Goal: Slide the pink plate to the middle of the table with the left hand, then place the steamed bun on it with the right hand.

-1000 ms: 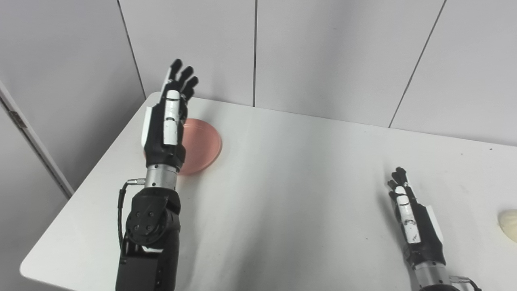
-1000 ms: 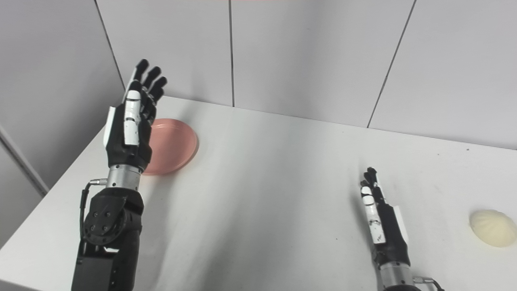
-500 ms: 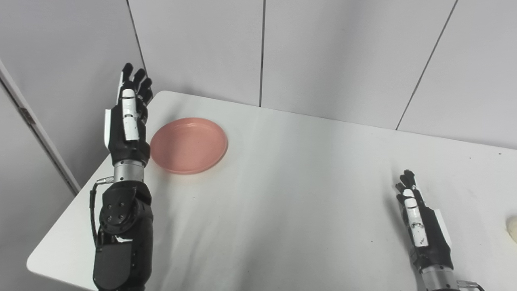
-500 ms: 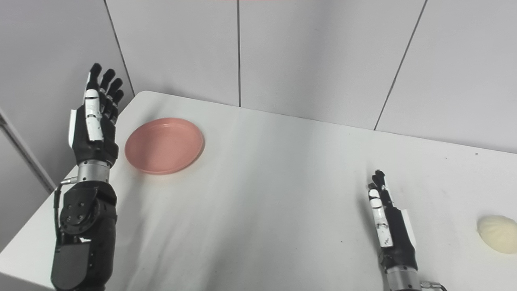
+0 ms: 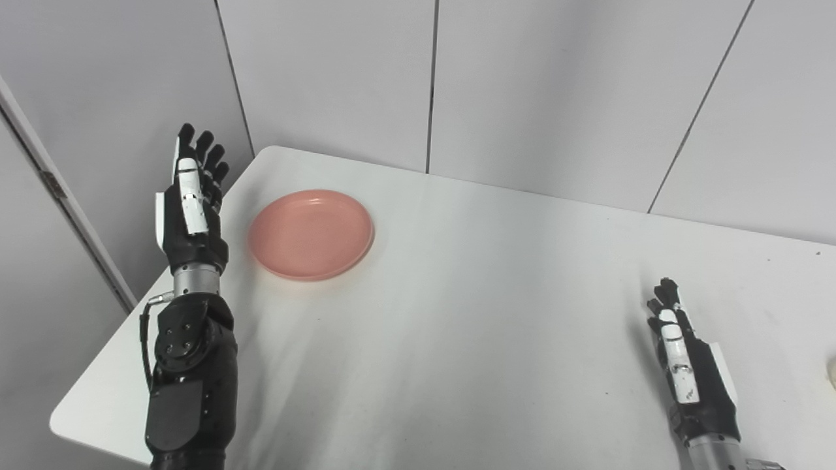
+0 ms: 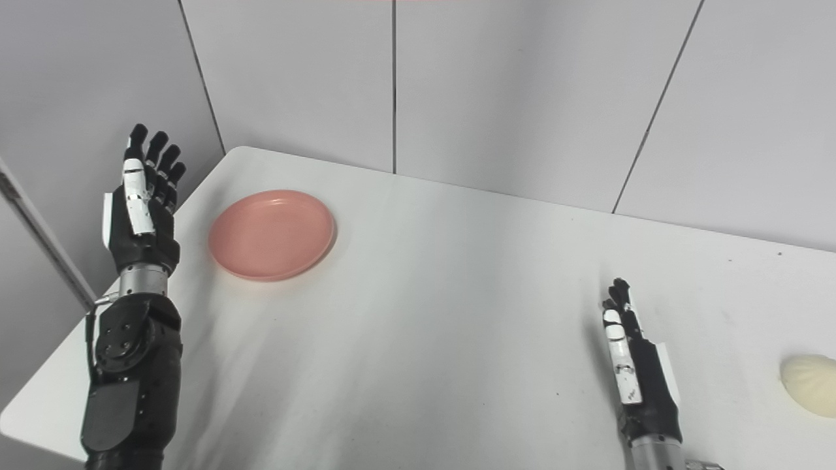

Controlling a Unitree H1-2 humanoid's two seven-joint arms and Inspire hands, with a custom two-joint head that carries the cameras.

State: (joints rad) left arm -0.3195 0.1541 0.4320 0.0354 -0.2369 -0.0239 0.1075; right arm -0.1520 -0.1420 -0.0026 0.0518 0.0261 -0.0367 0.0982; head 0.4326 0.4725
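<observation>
A round pink plate (image 5: 311, 234) lies flat near the far left corner of the white table (image 5: 470, 313). My left hand (image 5: 189, 202) is raised just left of the plate, at the table's left edge, fingers straight and apart, touching nothing. Low at the right, my right hand (image 6: 630, 365) rests with fingers stretched forward, holding nothing. The pale steamed bun (image 6: 810, 384) sits on the table at the far right edge, to the right of that hand; the left eye view shows only a sliver of the bun (image 5: 833, 373).
Grey wall panels (image 5: 522, 85) stand right behind the table's far edge. A door frame strip (image 5: 59, 196) runs down the left, beyond the table's left edge.
My left hand has swung left, from over the plate to beside it, uncovering the plate. The camera has also shifted. The right hand and bun stay put.
</observation>
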